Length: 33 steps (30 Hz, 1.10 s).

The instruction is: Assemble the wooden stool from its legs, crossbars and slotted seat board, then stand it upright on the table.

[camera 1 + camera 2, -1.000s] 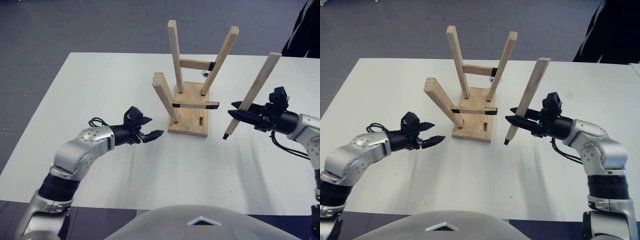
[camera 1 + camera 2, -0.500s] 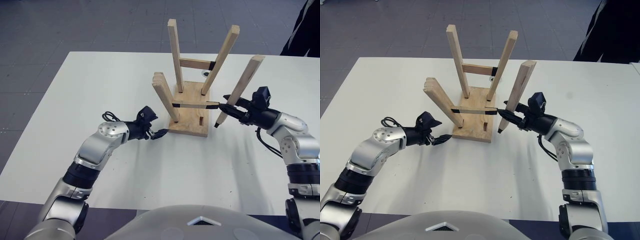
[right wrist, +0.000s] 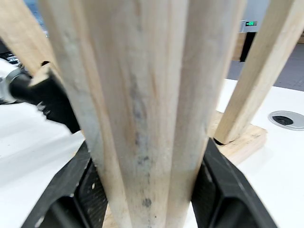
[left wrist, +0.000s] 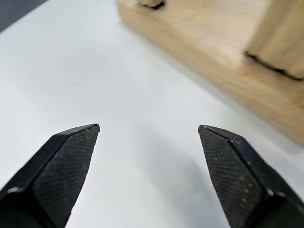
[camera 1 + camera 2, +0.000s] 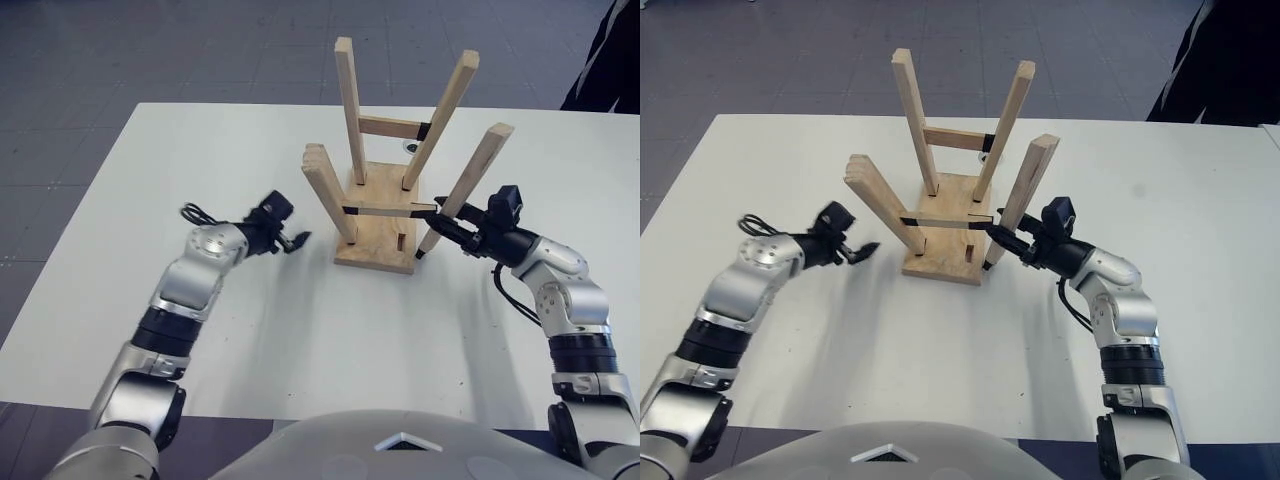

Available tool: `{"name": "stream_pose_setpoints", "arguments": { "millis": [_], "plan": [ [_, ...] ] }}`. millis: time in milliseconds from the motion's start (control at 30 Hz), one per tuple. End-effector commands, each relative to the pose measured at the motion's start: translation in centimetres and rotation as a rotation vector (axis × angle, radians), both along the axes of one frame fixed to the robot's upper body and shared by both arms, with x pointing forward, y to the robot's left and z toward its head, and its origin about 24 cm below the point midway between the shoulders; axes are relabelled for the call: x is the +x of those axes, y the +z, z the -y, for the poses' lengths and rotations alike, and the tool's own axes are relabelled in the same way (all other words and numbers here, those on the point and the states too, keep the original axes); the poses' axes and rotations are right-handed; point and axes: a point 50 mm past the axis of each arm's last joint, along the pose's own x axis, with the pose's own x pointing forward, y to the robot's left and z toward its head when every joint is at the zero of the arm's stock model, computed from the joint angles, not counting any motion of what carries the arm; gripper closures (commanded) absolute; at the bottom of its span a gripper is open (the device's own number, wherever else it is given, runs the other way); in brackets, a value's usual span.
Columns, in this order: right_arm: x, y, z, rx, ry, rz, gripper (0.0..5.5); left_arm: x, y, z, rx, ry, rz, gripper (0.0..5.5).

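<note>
1. Seat board [image 5: 378, 228] lies flat on the white table [image 5: 200, 150], just past its middle, underside up.
2. Three legs stand in the board. Far left leg [image 5: 348, 100] is near upright. Far right leg [image 5: 445, 110] tilts outward to the right. A crossbar [image 5: 390, 127] joins these two about midway up.
3. Near left leg [image 5: 325, 195] leans out to the left. A second crossbar [image 5: 385, 210] runs from it toward the right side of the board, low down.
4. Right pincer [image 5: 443, 224] is clamped on the fourth leg [image 5: 472, 175] in its lower part. Right wrist view has both pads [image 3: 90, 190] pressed against the wood.
5. Fourth leg is tilted, top out to the right, dark lower tip at the board's near right edge. Cannot tell whether the tip sits in a slot.
6. An open slot [image 5: 400, 241] shows in the board just left of that tip.
7. Left pincer [image 5: 294, 240] is low over the table, left of the board and close to it, apart from it. Fingers [image 4: 66, 161] are spread wide with nothing between them.
8. Round grommet [image 5: 411, 148] is set in the table behind the board.
</note>
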Motion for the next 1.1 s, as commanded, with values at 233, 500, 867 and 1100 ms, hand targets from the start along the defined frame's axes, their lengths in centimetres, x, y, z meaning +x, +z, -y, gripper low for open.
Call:
{"name": "stream_pose_setpoints", "arguments": {
  "millis": [233,500,867,1100],
  "plan": [
    [-1.9,0.2,-3.2,0.110,0.043,-0.040,3.45,1.4,3.5,-4.8,0.031,0.255,0.183,1.64],
    [-2.5,1.7,-4.0,0.090,0.071,0.035,3.45,1.2,2.9,-3.9,0.006,0.239,0.179,1.64],
    [-2.6,3.7,-2.6,-0.070,0.035,0.272,3.45,1.2,3.0,-2.9,-0.003,0.154,0.192,1.64],
    [-4.2,4.8,-5.0,-0.012,-0.071,0.403,3.45,0.8,5.4,-3.7,0.034,0.108,0.240,1.64]
  ]
}}
